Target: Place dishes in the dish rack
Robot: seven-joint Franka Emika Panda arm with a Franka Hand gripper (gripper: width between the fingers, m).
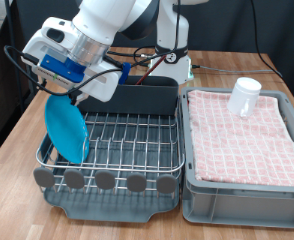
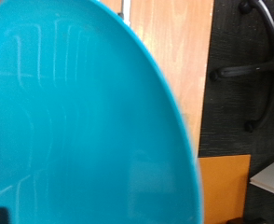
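The light-blue plate (image 1: 67, 128) stands on edge at the exterior view's left end of the dish rack (image 1: 127, 150), its lower rim among the silver wires. My gripper (image 1: 71, 95) is at the plate's upper rim and is opening. In the wrist view the plate (image 2: 81, 121) fills most of the picture and the fingers do not show. The white mug (image 1: 244, 96) stands on the pink checked cloth in the grey bin (image 1: 245, 190) at the exterior view's right. The wooden spoon is out of view.
The tall grey cutlery box (image 1: 147, 98) stands at the rack's far side. A row of round grey tabs (image 1: 105, 181) lines its near edge. The wooden table (image 1: 17, 120) shows at the exterior view's left. The robot base (image 1: 172, 60) is behind the rack.
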